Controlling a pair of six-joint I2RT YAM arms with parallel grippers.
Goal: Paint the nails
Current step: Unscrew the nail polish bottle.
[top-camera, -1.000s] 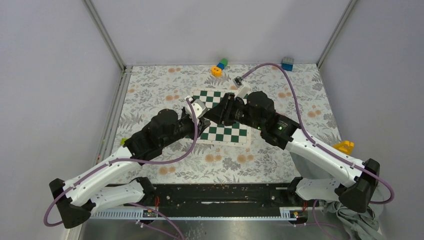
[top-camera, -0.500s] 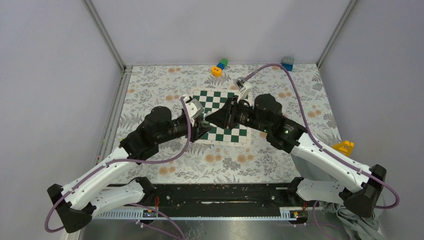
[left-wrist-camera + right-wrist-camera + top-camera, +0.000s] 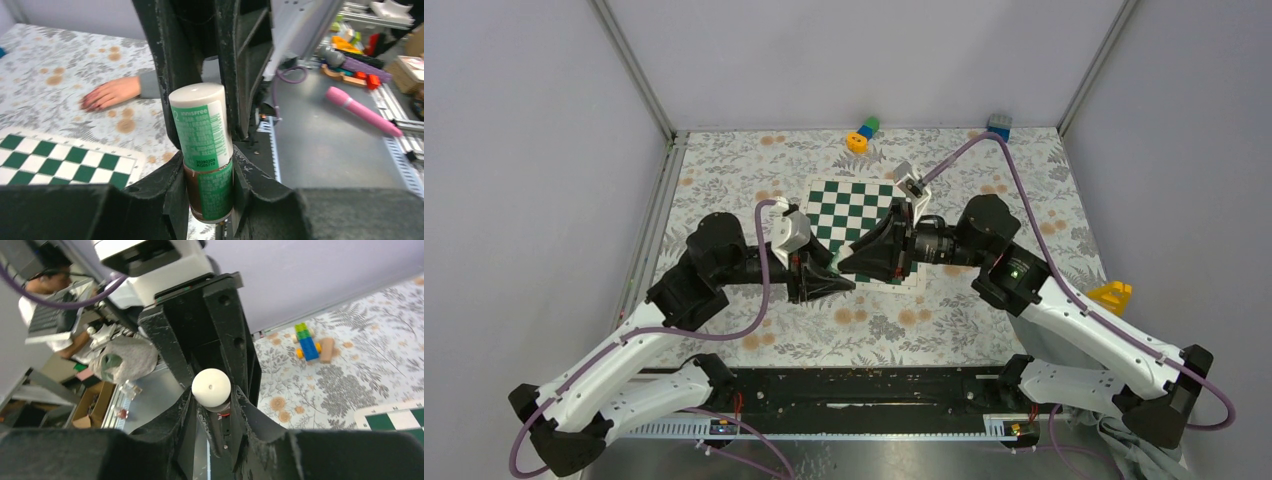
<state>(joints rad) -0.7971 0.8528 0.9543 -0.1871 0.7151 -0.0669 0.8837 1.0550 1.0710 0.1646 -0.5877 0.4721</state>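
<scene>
My left gripper [image 3: 207,162] is shut on a small nail polish bottle [image 3: 210,192], brown glass with a green label, pointing its white cap [image 3: 197,120] toward my right gripper. My right gripper [image 3: 212,392] faces it and is shut on that cap [image 3: 211,385]. In the top view the two grippers [image 3: 829,283] [image 3: 856,262] meet tip to tip over the near edge of the chessboard [image 3: 854,205]. A light-skinned hand [image 3: 112,93] with a grey sleeve lies flat on the floral cloth; its reddish nails [image 3: 86,105] point left. The hand does not show in the top view.
A stack of yellow, blue and green toy bricks [image 3: 861,133] and a blue block [image 3: 998,126] sit by the back wall. A yellow piece [image 3: 1112,293] lies at the right edge. A pink torch [image 3: 360,110] rests on the grey bench beyond the table.
Both arms have drawn back toward the near edge and turned to face each other. The right gripper has shut on the bottle's cap.
</scene>
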